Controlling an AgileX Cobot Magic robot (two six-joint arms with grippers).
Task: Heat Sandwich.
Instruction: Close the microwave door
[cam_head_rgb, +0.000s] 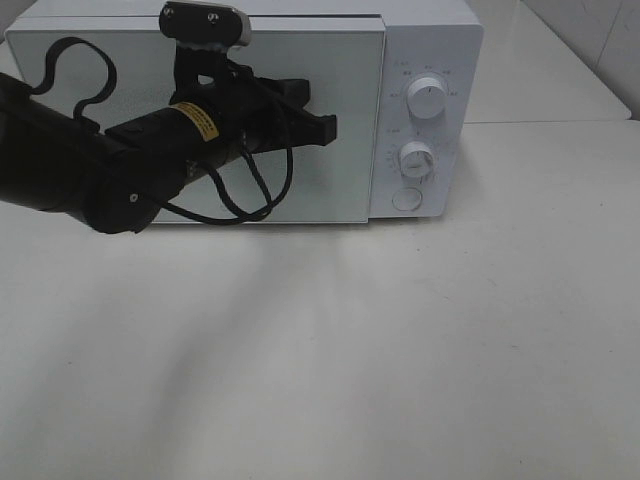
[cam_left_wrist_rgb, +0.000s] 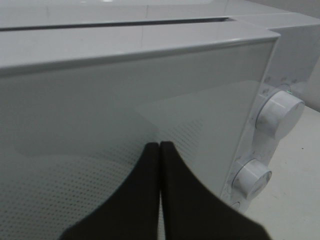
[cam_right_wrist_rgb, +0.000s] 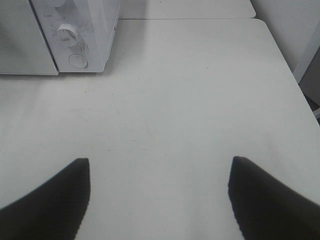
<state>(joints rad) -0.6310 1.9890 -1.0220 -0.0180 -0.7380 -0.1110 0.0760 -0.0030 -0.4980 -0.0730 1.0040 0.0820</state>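
Exterior high view showed the left gripper (cam_head_rgb: 325, 128) pinched shut and empty, its tips at the microwave door (cam_head_rgb: 340, 195); whether they touched it could not be told. A dark gap ran behind the door's top edge, so it looked not fully closed. The sandwich appeared in no view, presumably inside. A good push would be square and slow, near the latch side, clear of the upper knob (cam_head_rgb: 427, 100). The right gripper (cam_right_wrist_rgb: 160, 162) hung spread wide over the table (cam_right_wrist_rgb: 200, 100)

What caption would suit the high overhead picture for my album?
Robot's left claw, pinched shut, poised before the door of a white microwave.
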